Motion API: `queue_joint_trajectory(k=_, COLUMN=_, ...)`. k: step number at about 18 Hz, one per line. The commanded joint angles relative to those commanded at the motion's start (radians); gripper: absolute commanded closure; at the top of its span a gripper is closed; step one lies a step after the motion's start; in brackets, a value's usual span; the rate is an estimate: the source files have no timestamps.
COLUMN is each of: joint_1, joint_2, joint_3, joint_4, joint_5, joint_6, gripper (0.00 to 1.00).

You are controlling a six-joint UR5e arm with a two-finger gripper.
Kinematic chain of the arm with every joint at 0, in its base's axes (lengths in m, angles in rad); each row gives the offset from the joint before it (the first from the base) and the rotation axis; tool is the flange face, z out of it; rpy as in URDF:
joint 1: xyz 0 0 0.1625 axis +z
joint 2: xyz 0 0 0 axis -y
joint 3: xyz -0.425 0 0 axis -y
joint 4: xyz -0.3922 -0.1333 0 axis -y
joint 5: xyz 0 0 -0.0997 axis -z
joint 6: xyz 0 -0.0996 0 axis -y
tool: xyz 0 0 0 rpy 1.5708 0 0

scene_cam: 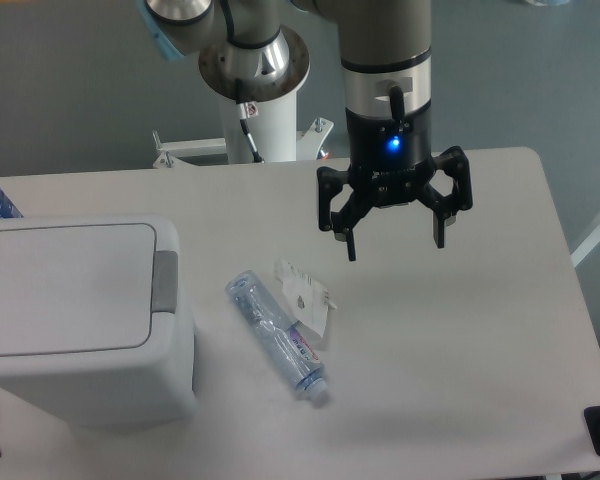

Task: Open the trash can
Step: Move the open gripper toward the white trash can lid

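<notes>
Grey floor behind, pale white bench (480, 330) up front. Big boxy white plastic trash can (80, 320) sits at bench's left edge, flat lid down, grey rectangular push-button (164, 283) on rim facing right, probably so arm can reach it. Black two-finger tool (395, 238) hangs well right of can, spread wide, holding nothing. Clear plastic bottle (277, 335) lies between, nearer can.
</notes>
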Motion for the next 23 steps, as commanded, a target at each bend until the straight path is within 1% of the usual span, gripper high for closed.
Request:
queue_joint_trajectory(k=9, joint_1=-0.011, joint_2=0.006, joint_3=-0.012, joint_4=0.009, joint_5=-0.009, joint_6=-0.006, gripper=0.00)
queue_joint_trajectory(k=11, joint_1=-0.017, joint_2=0.000, joint_3=-0.012, joint_4=0.011, joint_5=-0.021, joint_6=-0.073, gripper=0.00)
queue_joint_trajectory(k=12, joint_1=-0.028, joint_2=-0.005, joint_3=-0.012, joint_4=0.012, joint_5=-0.037, joint_6=-0.131, gripper=0.00)
queue_joint_trajectory(k=14, joint_1=-0.043, joint_2=-0.008, joint_3=0.006, joint_4=0.014, joint_5=-0.051, joint_6=-0.213, gripper=0.00)
queue_joint_trajectory(k=17, joint_1=-0.071, joint_2=-0.014, joint_3=-0.005, joint_4=0.012, joint_5=-0.074, joint_6=-0.254, gripper=0.00)
queue_joint_trajectory(k=20, joint_1=-0.094, joint_2=-0.017, joint_3=-0.006, joint_4=0.011, joint_5=-0.136, joint_6=-0.388, gripper=0.00)
queue_joint_trajectory(k=21, joint_1=-0.097, joint_2=-0.012, joint_3=-0.021, joint_4=0.003, joint_5=-0.153, joint_6=-0.402, gripper=0.00)
queue_joint_trajectory(k=23, joint_1=-0.110, joint_2=0.020, joint_3=-0.092, joint_4=0.002, joint_5=-0.172, joint_6=-0.406, gripper=0.00)
